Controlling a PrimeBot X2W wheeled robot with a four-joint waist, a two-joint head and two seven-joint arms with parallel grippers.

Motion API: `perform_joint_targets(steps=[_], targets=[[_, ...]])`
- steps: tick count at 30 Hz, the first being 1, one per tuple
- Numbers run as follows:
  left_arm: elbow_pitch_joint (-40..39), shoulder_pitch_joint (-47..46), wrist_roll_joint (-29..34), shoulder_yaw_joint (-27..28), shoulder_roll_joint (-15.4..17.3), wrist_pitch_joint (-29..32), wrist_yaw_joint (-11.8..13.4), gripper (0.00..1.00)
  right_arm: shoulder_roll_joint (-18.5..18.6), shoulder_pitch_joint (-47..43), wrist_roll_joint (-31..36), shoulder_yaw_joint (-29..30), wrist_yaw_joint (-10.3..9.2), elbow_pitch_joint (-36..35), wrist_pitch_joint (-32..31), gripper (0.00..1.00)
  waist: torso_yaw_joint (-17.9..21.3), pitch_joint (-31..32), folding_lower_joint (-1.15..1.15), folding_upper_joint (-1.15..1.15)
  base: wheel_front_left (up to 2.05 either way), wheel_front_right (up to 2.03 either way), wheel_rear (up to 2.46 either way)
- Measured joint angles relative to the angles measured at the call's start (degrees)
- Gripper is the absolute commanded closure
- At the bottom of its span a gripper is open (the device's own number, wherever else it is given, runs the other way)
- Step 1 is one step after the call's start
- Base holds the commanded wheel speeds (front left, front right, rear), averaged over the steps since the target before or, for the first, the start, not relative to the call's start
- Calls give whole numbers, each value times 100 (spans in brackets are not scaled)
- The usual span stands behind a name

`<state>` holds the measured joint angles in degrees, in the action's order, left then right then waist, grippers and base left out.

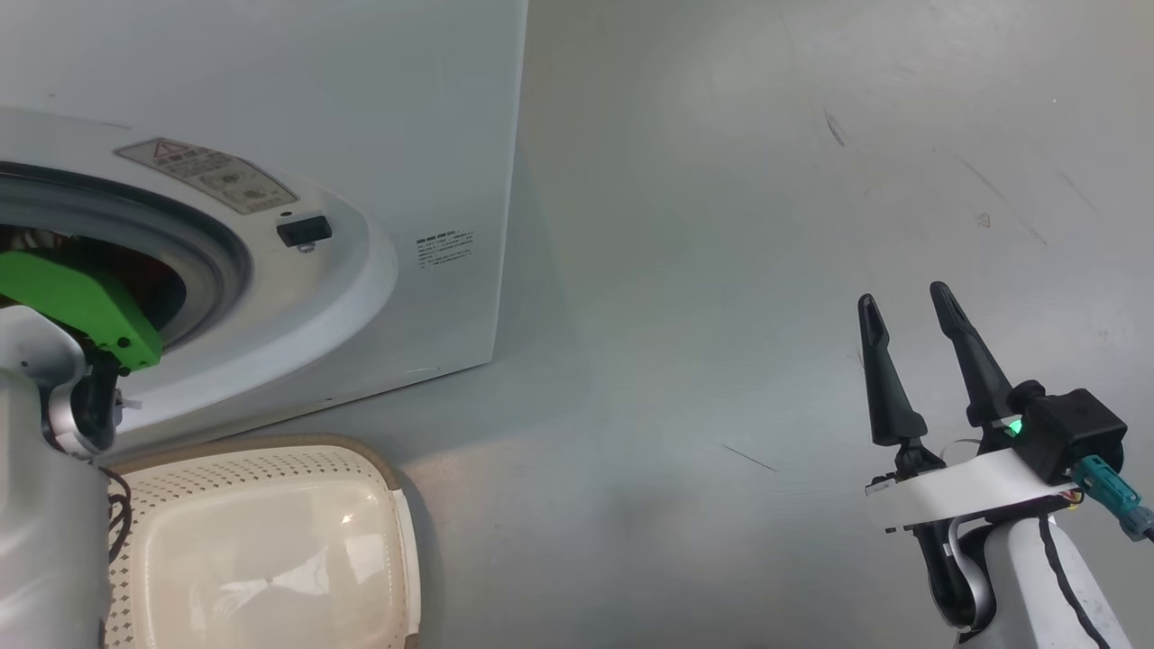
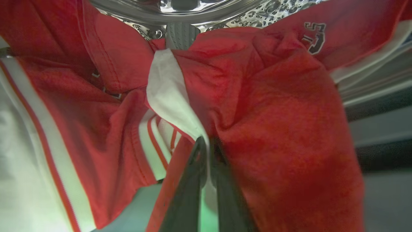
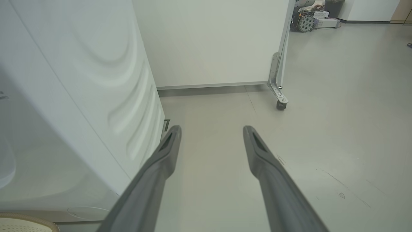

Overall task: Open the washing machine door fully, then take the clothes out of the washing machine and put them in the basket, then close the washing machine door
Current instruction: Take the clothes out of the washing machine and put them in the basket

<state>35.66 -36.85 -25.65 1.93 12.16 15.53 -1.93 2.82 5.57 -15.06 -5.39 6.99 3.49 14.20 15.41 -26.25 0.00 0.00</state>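
LAUNDRY RUN, FIRST PICK: Deep inside the steel drum [image 2: 180, 9] of the big white front-loading washing machine [image 1: 424, 108], the left gripper [image 2: 207, 141] has its two dark fingers pinched almost together on a white-panelled fold of the red sports clothes [image 2: 273, 112], which lie in the drum. The right gripper [image 1: 903, 297] hangs spread wide and empty above the grey floor [image 1: 721, 225], well off the machine's right corner. The small cream perforated plastic basket [image 1: 225, 473] with its brown rim stands on the floor at the foot of the machine's front, and no garment lies in the part on view. By the look of it, the door is already open, unloading is just beginning, and closing the door is left to do. Count: one machine, one basket, two grippers. The red heap seems to be more than one garment, but the exact number is unclear.
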Motion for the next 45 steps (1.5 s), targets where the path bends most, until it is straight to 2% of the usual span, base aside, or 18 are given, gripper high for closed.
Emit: perform_joint_targets(steps=[20,33,45], targets=[[209,-76,62,-277,-163,-816,-292,100,-8,31,4,143,0,53,0,0,-342,308,0,0,0,0,0],[218,407,104,-633,-545,-1418,-426,100,10,-71,68,165,0,151,0,0,-909,736,0,0,0,0,0],[-56,1206,199,-799,-630,-2024,-477,100,40,-407,110,160,0,226,0,0,-1599,1229,0,0,0,0,0]])
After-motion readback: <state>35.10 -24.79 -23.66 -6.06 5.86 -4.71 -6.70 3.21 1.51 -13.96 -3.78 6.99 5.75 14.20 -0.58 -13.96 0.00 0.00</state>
